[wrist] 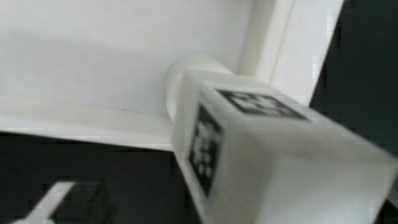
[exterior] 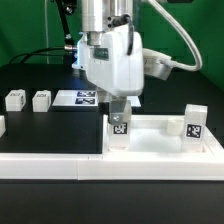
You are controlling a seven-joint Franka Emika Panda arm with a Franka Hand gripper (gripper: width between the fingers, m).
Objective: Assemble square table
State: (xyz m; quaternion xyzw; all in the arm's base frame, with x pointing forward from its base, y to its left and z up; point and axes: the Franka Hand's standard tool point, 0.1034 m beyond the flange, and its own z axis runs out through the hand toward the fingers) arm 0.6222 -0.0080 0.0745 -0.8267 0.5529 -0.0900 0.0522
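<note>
Nearest the exterior camera runs the long white border rail (exterior: pixel 60 172), lying across the black worktop (exterior: pixel 50 135). Just behind it, toward the exterior view's right, sits the square table top (exterior: pixel 160 147), a white tray with a raised rim. The gripper (exterior: pixel 119 108) hangs over the top's corner on the exterior view's left, its fingers opening at the upper end of a leg block (exterior: pixel 119 131), which stands upright at that corner.

In the wrist view that leg block (wrist: pixel 249 140) looms large, its round end meeting the square table top (wrist: pixel 107 60) beside the rim.

The marker board (exterior: pixel 78 98) lies flat farther back. A second leg block (exterior: pixel 192 125) stands at the top's right-hand corner. Left of the marker board sit the inner loose leg block (exterior: pixel 41 99) and the outer loose leg block (exterior: pixel 15 98), well apart from the top.
</note>
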